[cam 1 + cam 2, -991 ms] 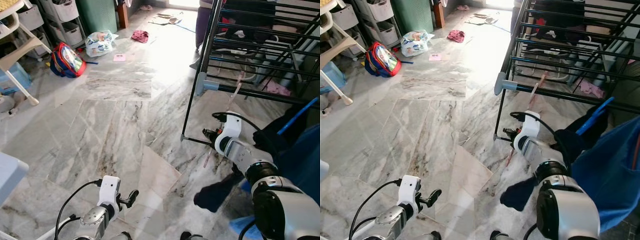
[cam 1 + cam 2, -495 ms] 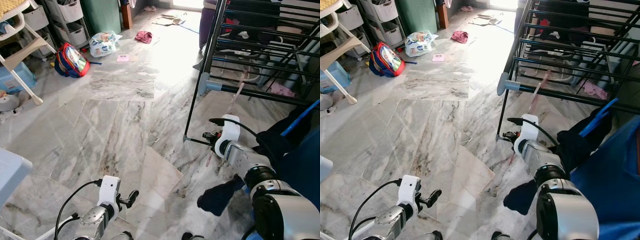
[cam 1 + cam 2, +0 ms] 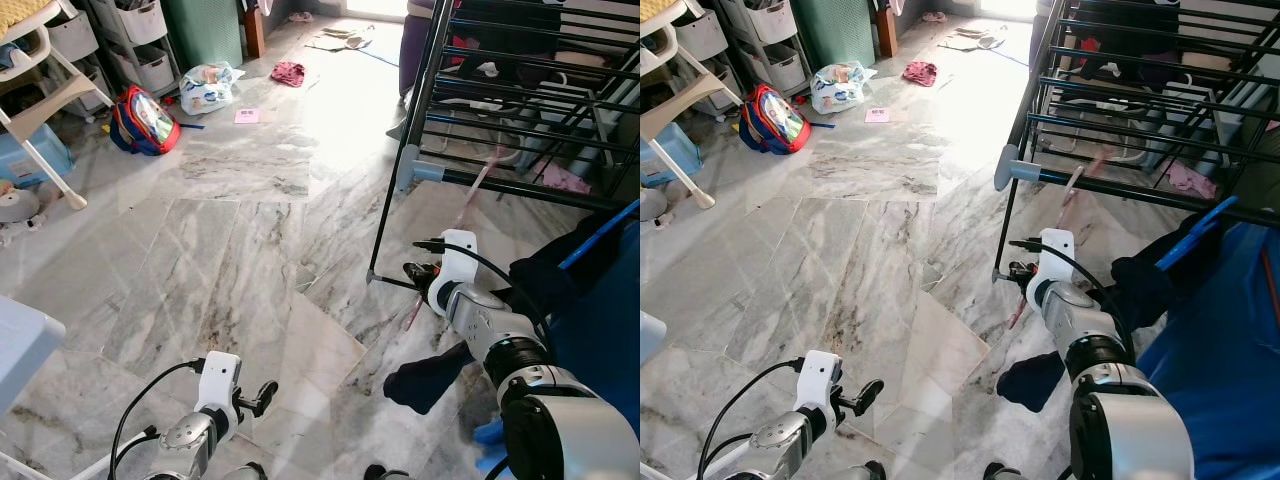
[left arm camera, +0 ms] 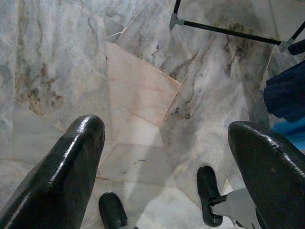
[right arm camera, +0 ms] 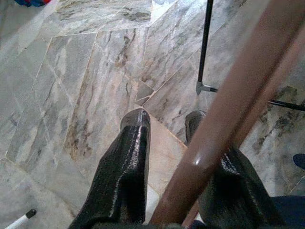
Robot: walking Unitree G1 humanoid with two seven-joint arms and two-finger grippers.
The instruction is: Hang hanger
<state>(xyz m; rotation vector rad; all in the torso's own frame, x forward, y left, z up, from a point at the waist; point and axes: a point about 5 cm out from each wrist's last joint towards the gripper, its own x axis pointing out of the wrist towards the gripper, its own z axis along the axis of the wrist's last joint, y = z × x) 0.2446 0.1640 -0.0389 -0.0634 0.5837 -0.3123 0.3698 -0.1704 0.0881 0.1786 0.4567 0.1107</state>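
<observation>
Home, marble floor (image 3: 230, 250), drying rack (image 3: 520, 90), schoolbag (image 3: 145, 120)

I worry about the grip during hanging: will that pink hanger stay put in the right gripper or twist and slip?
The hanger looks like a thin, glossy, rigid bar, so it probably keeps its shape. Its shine suggests it could slide between the right gripper fingers. No garment hangs from it to pull it sideways, but it may still pivot.

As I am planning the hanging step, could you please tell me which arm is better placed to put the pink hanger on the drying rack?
Right. The right gripper already holds the thin pink plastic hanger beside the black metal drying rack; the left gripper hangs open and low over the marble floor.
</observation>
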